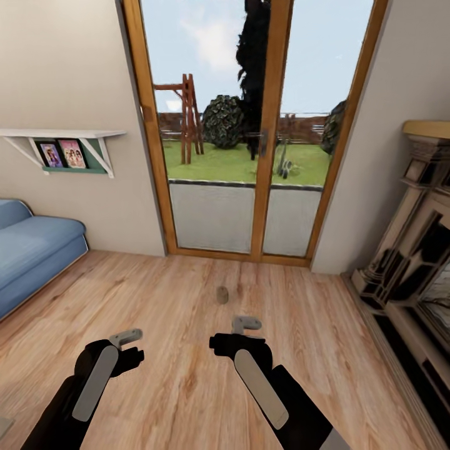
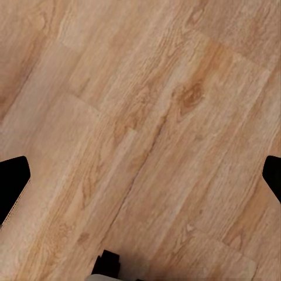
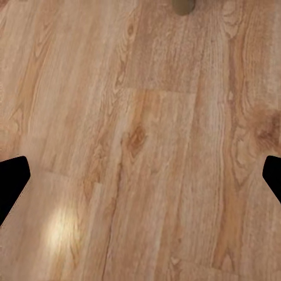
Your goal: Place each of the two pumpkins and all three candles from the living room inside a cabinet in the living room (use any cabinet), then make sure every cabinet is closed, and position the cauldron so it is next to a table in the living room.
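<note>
Candle [image 1: 222, 294], one short stubby cylinder, stands upright on the wooden floor [image 1: 187, 375] just ahead of the robot, between it and the glass doors [image 1: 250, 144]; it looks dull and greyish from where I stand, and its lower edge shows again in the right wrist view [image 3: 182, 6]. Both arms are held low over the boards. The left gripper [image 1: 127, 338] has its fingers spread wide, the two dark tips sitting at opposite edges of its own camera's picture with only bare planks between them, nothing held. The right gripper [image 1: 246, 324] is likewise wide open and empty, its tips far apart over the floor, the candle lying a little beyond it. A blue sofa [image 1: 31, 250] sits along the left wall under a white shelf [image 1: 62, 134] carrying two framed photos [image 1: 61, 154]. A dark ornate fireplace [image 1: 412, 250] stands at the right.
</note>
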{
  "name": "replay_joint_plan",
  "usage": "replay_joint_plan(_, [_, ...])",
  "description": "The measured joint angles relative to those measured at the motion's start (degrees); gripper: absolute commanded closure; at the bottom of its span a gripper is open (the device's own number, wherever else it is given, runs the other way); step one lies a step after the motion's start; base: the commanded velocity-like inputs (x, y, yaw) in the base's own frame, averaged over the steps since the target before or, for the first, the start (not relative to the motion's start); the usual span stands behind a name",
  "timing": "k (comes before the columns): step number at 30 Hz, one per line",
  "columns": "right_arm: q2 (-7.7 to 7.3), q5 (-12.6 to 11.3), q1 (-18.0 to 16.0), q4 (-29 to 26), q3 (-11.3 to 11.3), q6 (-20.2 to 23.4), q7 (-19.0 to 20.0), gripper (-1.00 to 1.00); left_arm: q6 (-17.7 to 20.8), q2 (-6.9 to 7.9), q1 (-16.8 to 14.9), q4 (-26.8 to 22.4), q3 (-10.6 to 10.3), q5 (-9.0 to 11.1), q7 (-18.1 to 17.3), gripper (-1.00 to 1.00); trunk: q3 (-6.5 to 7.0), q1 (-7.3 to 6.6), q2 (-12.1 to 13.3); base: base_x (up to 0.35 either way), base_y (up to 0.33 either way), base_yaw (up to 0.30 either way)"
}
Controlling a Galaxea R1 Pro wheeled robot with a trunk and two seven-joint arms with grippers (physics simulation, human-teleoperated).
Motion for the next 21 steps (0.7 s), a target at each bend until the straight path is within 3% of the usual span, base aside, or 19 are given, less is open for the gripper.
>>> replay_joint_plan(8, [0.04, 0.0, 0.0, 0.3, 0.0, 0.0, 0.1, -1.0, 0.0, 0.0, 0.0, 0.0, 0.0, 0.0, 0.0, -1.0, 0.0, 0.0, 0.0, 0.308, 0.136, 0.0])
replay_joint_plan(21, [0.05, -0.7, 0.0, 0.7, -0.4, 0.1, -0.1, -1.0, 0.0, 0.0, 0.0, 0.0, 0.0, 0.2, 0.1, -1.0, 0.0, 0.0, 0.0, 0.33, 0.008, 0.0])
